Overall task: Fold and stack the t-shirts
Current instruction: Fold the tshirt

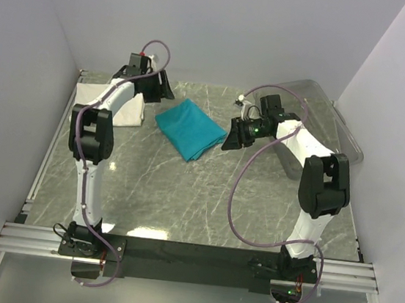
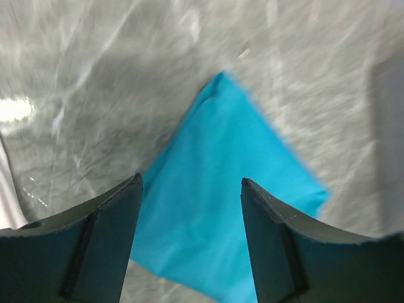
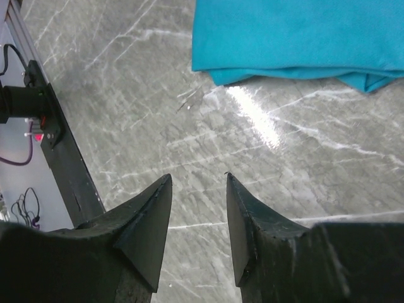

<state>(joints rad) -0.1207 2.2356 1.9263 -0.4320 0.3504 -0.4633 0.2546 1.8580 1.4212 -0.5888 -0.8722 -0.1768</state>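
Observation:
The teal-blue t-shirt (image 1: 190, 128) lies folded on the grey marble table, at the far middle. It also shows in the left wrist view (image 2: 221, 208) and in the right wrist view (image 3: 297, 38). The white t-shirt (image 1: 128, 109) lies folded at the far left, partly hidden under my left arm. My left gripper (image 1: 167, 92) is open and empty, above the table just left of the teal shirt; in its wrist view (image 2: 191, 183) the shirt shows between the jaws. My right gripper (image 1: 228, 141) is open and empty, just right of the teal shirt (image 3: 197, 180).
A clear plastic tray (image 1: 317, 117) stands at the far right, behind my right arm. White walls close the left, far and right sides. A black rail (image 1: 190, 253) runs along the near edge.

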